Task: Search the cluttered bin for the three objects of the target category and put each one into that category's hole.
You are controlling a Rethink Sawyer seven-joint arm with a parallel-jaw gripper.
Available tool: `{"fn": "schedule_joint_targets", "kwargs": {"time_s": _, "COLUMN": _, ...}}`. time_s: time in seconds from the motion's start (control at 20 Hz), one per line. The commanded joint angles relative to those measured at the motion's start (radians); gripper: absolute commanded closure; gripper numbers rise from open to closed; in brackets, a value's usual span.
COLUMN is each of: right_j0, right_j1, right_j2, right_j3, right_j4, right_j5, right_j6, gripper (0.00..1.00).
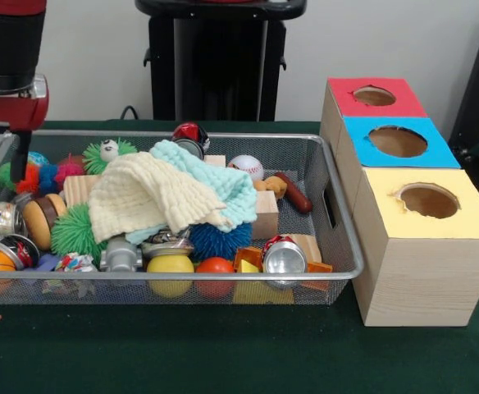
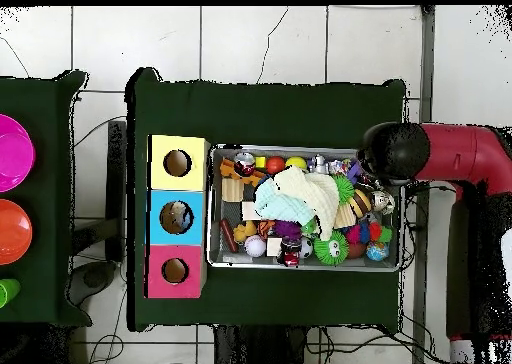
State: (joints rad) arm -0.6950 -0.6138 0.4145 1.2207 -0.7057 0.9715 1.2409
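- The gripper [image 1: 16,160] is seen at the upper left of the front view, held above the left end of the bin [image 1: 223,277]; whether it is apart or together cannot be told.
- The red arm [image 2: 455,158] is shown entering from the right of the overhead view.
- Crumpled silvery pieces with red and blue print are scattered in the bin: one [image 1: 15,250] at the left edge, one [image 1: 283,255] at the lower right by the front rim.
- A cream cloth [image 1: 149,197] and a mint cloth [image 1: 215,182] are draped over the centre of the clutter.
- The blue-topped box's hole [image 1: 397,141] is placed at the right of the front view, between the red-topped box [image 1: 373,97] and the yellow-topped box [image 1: 424,238].
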Motion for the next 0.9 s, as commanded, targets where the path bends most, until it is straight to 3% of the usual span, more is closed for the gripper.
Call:
{"fn": "schedule_joint_targets", "kwargs": {"time_s": 0.05, "right_j0": 0.030, "right_j1": 0.055, "right_j2": 0.007, "right_j3": 0.087, "right_j4": -0.009, "right_j5": 0.157, "right_j6": -0.222, "gripper": 0.00}}
{"fn": "schedule_joint_targets", "kwargs": {"time_s": 0.45, "right_j0": 0.038, "right_j1": 0.117, "right_j2": -0.014, "right_j3": 0.068, "right_j4": -0.011, "right_j5": 0.191, "right_j6": -0.178, "gripper": 0.00}}
{"fn": "schedule_joint_targets", "kwargs": {"time_s": 0.9, "right_j0": 0.083, "right_j1": 0.156, "right_j2": -0.076, "right_j3": 0.032, "right_j4": -0.083, "right_j5": 0.248, "right_j6": -0.168, "gripper": 0.00}}
